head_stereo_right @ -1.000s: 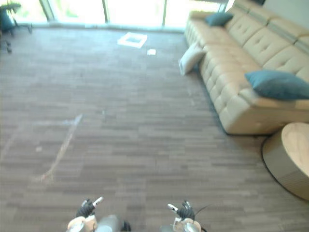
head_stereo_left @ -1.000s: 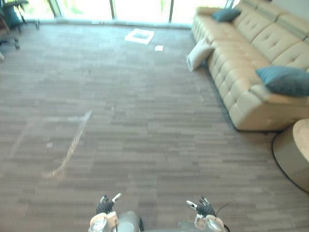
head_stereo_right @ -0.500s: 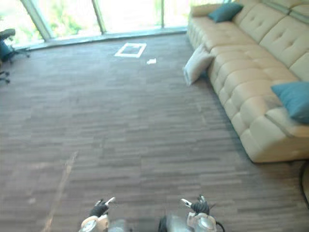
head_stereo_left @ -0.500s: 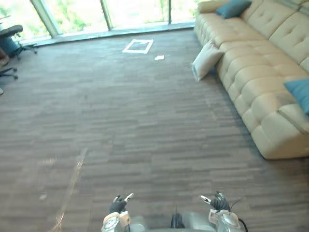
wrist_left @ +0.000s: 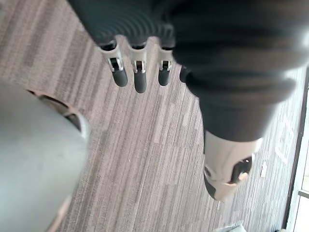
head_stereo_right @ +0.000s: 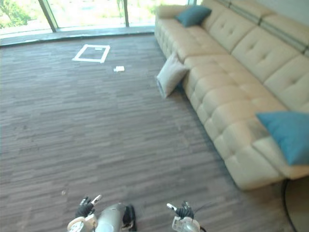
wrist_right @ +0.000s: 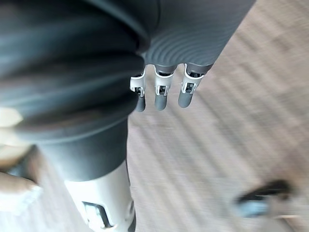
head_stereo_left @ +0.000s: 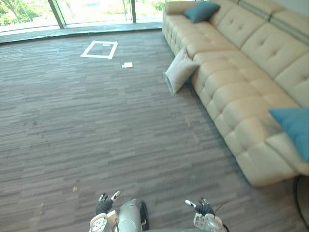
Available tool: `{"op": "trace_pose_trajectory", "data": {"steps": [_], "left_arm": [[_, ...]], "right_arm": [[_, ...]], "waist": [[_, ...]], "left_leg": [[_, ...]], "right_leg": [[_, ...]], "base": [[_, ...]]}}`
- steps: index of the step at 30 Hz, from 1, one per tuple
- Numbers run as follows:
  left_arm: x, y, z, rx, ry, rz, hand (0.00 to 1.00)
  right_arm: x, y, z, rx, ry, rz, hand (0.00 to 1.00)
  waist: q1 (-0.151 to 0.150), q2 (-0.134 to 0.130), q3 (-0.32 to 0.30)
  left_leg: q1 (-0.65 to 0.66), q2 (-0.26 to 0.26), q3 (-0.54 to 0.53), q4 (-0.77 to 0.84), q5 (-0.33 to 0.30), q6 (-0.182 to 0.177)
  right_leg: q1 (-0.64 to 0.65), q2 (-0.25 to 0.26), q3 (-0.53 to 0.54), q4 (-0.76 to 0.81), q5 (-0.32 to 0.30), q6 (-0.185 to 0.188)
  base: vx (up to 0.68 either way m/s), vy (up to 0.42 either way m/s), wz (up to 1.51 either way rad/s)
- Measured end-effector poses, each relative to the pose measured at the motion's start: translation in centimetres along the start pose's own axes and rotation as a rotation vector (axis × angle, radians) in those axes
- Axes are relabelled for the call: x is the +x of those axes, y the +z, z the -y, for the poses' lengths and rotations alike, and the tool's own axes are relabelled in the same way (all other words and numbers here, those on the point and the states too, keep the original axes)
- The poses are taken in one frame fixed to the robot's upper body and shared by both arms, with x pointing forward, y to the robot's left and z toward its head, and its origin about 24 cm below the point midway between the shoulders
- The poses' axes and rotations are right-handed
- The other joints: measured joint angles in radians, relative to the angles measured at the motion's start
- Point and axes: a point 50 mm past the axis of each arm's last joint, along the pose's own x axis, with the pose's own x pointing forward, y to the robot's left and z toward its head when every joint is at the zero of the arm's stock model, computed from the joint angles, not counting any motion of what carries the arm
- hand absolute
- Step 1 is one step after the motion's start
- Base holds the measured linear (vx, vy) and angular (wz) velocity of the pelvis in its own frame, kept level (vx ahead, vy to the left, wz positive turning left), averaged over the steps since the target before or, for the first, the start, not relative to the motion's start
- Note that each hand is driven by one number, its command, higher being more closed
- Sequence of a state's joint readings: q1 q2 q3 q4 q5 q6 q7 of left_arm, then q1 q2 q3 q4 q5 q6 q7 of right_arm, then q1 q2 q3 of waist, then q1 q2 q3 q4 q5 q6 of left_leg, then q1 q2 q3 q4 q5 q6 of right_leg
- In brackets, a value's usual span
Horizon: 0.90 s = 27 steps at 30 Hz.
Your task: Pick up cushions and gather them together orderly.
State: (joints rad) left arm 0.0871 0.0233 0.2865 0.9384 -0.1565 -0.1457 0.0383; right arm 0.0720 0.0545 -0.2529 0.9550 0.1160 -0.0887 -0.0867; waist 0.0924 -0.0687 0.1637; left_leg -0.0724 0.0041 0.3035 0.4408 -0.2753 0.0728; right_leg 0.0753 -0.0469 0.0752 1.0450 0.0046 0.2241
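Three cushions lie well apart, so by my reading nothing is gathered yet. A pale cushion (head_stereo_left: 179, 71) stands on the floor (head_stereo_left: 96, 125), leaning against the front of the sofa (head_stereo_left: 231, 63). The far teal cushion (head_stereo_left: 200, 10) sits at the sofa's far end, and the near teal cushion (head_stereo_left: 293, 129) lies on its near end, cut by the picture's edge. The left hand (head_stereo_left: 103, 207) and right hand (head_stereo_left: 203, 208) hang low by the body, well apart from every cushion, and each wrist view shows straight, loose fingers holding nothing. All the picking up and the orderly grouping are therefore left to do. The pale cushion on the floor seems the likeliest to need lifting first. The floor between the hands and that cushion carries nothing to block the way. A white tape square (head_stereo_left: 99, 49) and a small white scrap (head_stereo_left: 127, 65) lie off toward the windows (head_stereo_left: 96, 7), clear of the path. A dark curved edge (head_stereo_left: 302, 203) beside the sofa's near end may be a low table, though too little shows to be sure. It could crowd the reach to the near teal cushion.
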Motion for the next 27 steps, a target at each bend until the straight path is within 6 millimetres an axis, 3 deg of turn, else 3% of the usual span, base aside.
{"op": "trace_pose_trajectory", "data": {"steps": [1, 2, 3, 5, 7, 8, 9, 10, 11, 12, 13, 14, 15, 16, 17, 19, 20, 23, 25, 26, 27], "left_arm": [[0.1, -0.2, 0.4, 0.018, -0.012, -0.017, 0.0], [0.1, -0.5, 0.8, 0.028, -0.026, -0.031, 0.0], [0.0, -0.6, 1.3, 0.035, -0.043, -0.037, 0.0], [0.1, -0.4, 2.3, 0.052, -0.076, -0.03, 0.0], [0.1, -0.4, 3.0, 0.047, -0.093, -0.033, 0.0], [0.0, -0.6, 3.3, 0.043, -0.098, -0.038, 0.0], [-0.1, -0.8, 3.4, 0.039, -0.099, -0.041, 0.0], [-0.2, -1.2, 3.5, 0.034, -0.1, -0.056, 0.0], [-0.4, -1.9, 4.1, 0.026, -0.114, -0.083, 0.0], [-0.5, -2.1, 4.5, 0.028, -0.126, -0.091, 0.0], [-0.5, -2.0, 4.5, 0.031, -0.126, -0.087, 0.0], [-0.3, -1.8, 4.2, 0.006, -0.104, -0.084, 0.0], [-0.3, -1.7, 4.0, -0.001, -0.093, -0.085, 0.0], [-0.2, -1.5, 3.8, -0.007, -0.087, -0.076, 0.0], [-0.1, -0.9, 3.5, -0.005, -0.079, -0.054, 0.0], [0.0, 0.0, 3.1, 0.002, -0.075, -0.009, 0.0], [0.0, 0.3, 3.1, 0.0, -0.076, 0.003, 0.0], [-0.1, 0.6, 3.1, -0.014, -0.075, 0.034, 0.0], [-0.2, 0.2, 2.5, -0.027, -0.053, 0.025, 0.0], [-0.4, -0.1, 2.2, -0.028, -0.045, 0.017, 0.0], [-0.4, -0.4, 1.6, -0.034, -0.03, 0.008, 0.0]], "right_arm": [[0.0, 0.4, 0.5, -0.001, -0.009, 0.026, 0.0], [0.0, 1.0, 1.0, -0.006, -0.018, 0.055, 0.0], [-0.2, 1.4, 1.4, -0.008, -0.026, 0.08, 0.0], [-0.3, 1.5, 1.9, 0.005, -0.041, 0.099, 0.0], [-0.3, 1.4, 2.7, 0.024, -0.066, 0.096, 0.0], [-0.3, 1.5, 2.7, 0.018, -0.067, 0.096, 0.0], [-0.3, 1.3, 3.0, 0.011, -0.072, 0.085, 0.0], [-0.2, 1.4, 3.1, 0.002, -0.072, 0.082, 0.0], [0.0, 1.8, 3.6, -0.023, -0.08, 0.082, 0.0], [0.1, 2.1, 3.8, -0.031, -0.081, 0.086, 0.0], [0.2, 2.4, 3.6, -0.037, -0.075, 0.09, 0.0], [0.3, 2.5, 3.3, -0.042, -0.063, 0.085, 0.0], [0.4, 2.6, 3.4, -0.042, -0.066, 0.083, 0.0], [0.4, 2.6, 3.3, -0.041, -0.066, 0.08, 0.0], [0.4, 2.3, 3.0, -0.045, -0.059, 0.068, 0.0], [0.3, 1.5, 2.3, -0.039, -0.043, 0.038, 0.0], [0.3, 1.5, 2.2, -0.039, -0.04, 0.038, 0.0], [0.3, 1.5, 1.6, -0.035, -0.03, 0.035, 0.0], [0.4, 1.6, 1.2, -0.037, -0.02, 0.038, 0.0], [0.4, 1.6, 1.0, -0.048, -0.013, 0.039, 0.0], [0.3, 1.4, 1.0, -0.051, -0.014, 0.033, 0.0]], "waist": [[-0.017, 0.014, 0.007], [-0.035, 0.031, 0.012], [-0.045, 0.049, 0.015], [-0.058, 0.05, 0.016], [-0.063, 0.049, 0.017], [-0.068, 0.046, 0.015], [-0.075, 0.04, 0.011], [-0.085, 0.048, -0.002], [-0.092, 0.097, -0.023], [-0.094, 0.115, -0.025], [-0.094, 0.13, -0.02], [-0.089, 0.144, -0.012], [-0.087, 0.157, 0.003], [-0.085, 0.163, 0.016], [-0.081, 0.142, 0.031], [-0.052, 0.104, 0.027], [-0.044, 0.104, 0.026], [-0.025, 0.106, 0.029], [-0.015, 0.101, 0.025], [-0.009, 0.102, 0.023], [0.004, 0.09, 0.018]], "left_leg": [[0.091, -0.014, -0.018, -0.047, -0.024, 0.002], [0.159, -0.015, -0.036, -0.087, -0.037, 0.003], [0.233, -0.014, -0.059, -0.139, -0.052, 0.003], [0.325, -0.01, -0.109, -0.186, -0.091, -0.011], [0.406, 0.006, -0.149, -0.217, -0.128, -0.016], [0.459, 0.014, -0.166, -0.241, -0.14, -0.018], [0.5, 0.019, -0.201, -0.247, -0.148, -0.023], [0.514, 0.036, -0.234, -0.238, -0.148, -0.024], [0.493, 0.087, -0.272, -0.176, -0.123, -0.042], [0.455, 0.108, -0.29, -0.091, -0.099, -0.06], [0.392, 0.129, -0.307, 0.078, -0.036, -0.11], [0.274, 0.155, -0.336, 0.337, 0.118, -0.173], [0.175, 0.192, -0.326, 0.559, 0.135, -0.19], [0.117, 0.219, -0.298, 0.684, 0.13, -0.183], [0.059, 0.233, -0.26, 0.764, 0.116, -0.168], [-0.099, 0.25, -0.147, 0.734, 0.071, -0.133], [-0.148, 0.255, -0.12, 0.675, 0.059, -0.129], [-0.258, 0.211, -0.048, 0.242, 0.053, -0.126], [-0.262, 0.154, -0.059, -0.013, 0.108, -0.131], [-0.263, 0.147, -0.058, -0.057, 0.133, -0.118], [-0.265, 0.14, -0.064, -0.018, 0.208, -0.086]], "right_leg": [[-0.11, -0.012, -0.048, 0.122, -0.084, -0.066], [-0.182, -0.012, -0.089, 0.147, -0.14, -0.113], [-0.273, -0.007, -0.126, 0.13, -0.194, -0.139], [-0.418, -0.005, -0.161, -0.008, -0.237, -0.15], [-0.48, -0.002, -0.175, -0.286, -0.216, -0.175], [-0.49, -0.002, -0.168, -0.483, -0.172, -0.188], [-0.493, -0.002, -0.146, -0.55, -0.081, -0.196], [-0.488, 0.005, -0.144, -0.518, -0.032, -0.231], [-0.492, 0.016, -0.192, -0.442, -0.12, -0.256], [-0.482, 0.018, -0.217, -0.417, -0.161, -0.272], [-0.447, 0.032, -0.238, -0.408, -0.205, -0.286], [-0.38, 0.052, -0.248, -0.434, -0.241, -0.302], [-0.297, 0.082, -0.249, -0.487, -0.25, -0.312], [-0.215, 0.1, -0.245, -0.536, -0.254, -0.319], [-0.131, 0.103, -0.238, -0.591, -0.257, -0.325], [0.041, 0.095, -0.216, -0.746, -0.263, -0.327], [0.079, 0.095, -0.208, -0.786, -0.267, -0.322], [0.201, 0.081, -0.178, -0.87, -0.289, -0.288], [0.271, 0.055, -0.142, -0.903, -0.325, -0.25], [0.299, 0.048, -0.114, -0.914, -0.346, -0.238], [0.317, 0.033, -0.078, -0.911, -0.367, -0.225]], "base": [[0.63, 0.054, 0.4], [0.76, 0.037, 0.53], [0.61, 0.014, 0.51], [0.62, -0.031, 0.81], [0.7, -0.128, 0.89], [0.81, -0.234, 0.89], [1.02, -0.304, 0.95], [0.87, -0.271, 0.94], [0.85, -0.286, 0.78], [0.82, -0.295, 0.7], [0.94, -0.336, 0.42], [0.76, -0.243, 0.22], [0.72, -0.198, 0.04], [0.68, -0.16, -0.03], [0.66, -0.163, -0.08], [0.49, -0.135, -0.21], [0.61, -0.098, -0.3], [0.65, 0.034, -0.32], [0.58, 0.161, -0.72], [0.66, 0.277, -0.93], [0.83, 0.374, -0.88]]}}
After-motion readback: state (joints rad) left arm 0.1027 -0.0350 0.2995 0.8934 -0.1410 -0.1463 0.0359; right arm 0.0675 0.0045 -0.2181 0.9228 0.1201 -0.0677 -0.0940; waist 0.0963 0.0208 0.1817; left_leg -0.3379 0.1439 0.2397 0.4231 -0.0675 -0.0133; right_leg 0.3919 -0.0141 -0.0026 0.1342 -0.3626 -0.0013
